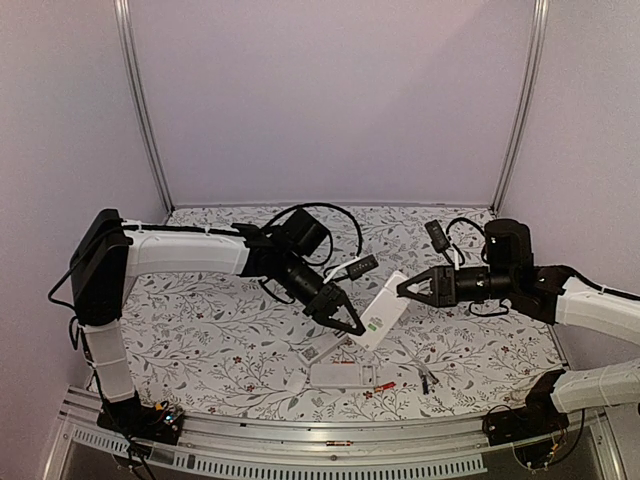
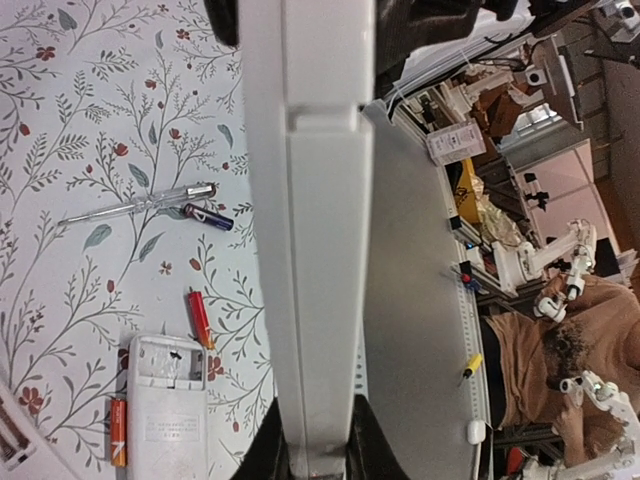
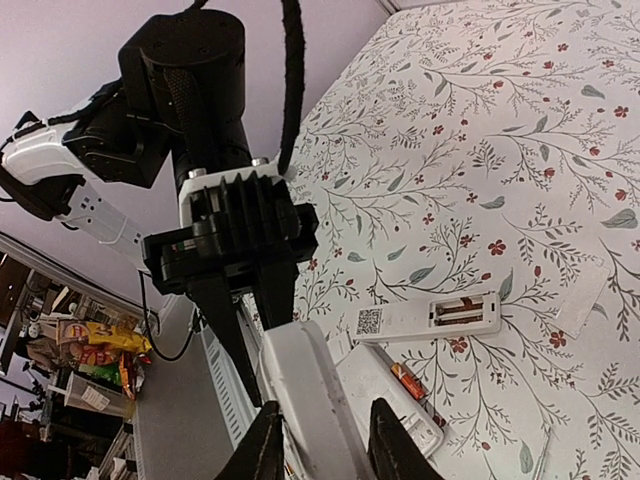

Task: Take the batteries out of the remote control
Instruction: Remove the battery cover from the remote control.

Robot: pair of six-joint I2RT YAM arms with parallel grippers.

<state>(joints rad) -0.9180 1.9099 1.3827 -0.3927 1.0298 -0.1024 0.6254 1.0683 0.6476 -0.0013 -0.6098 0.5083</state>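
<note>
Above the flowered table (image 1: 200,330), two grippers meet on a raised remote (image 1: 385,312)
Top view: left gripper (image 1: 350,322) clenches its lower end, right gripper (image 1: 403,290) at the upper; left wrist: loose batteries (image 2: 200,318) lie on the table below; right wrist: fingers (image 3: 268,440) straddle the casing, clamped or not I cannot tell. Likely step: opening the back cover, which calls for a sliding push

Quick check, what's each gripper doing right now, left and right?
Left gripper: shut on the white remote.
Right gripper: set around that remote's other end; whether it is clamped cannot be told.
</note>
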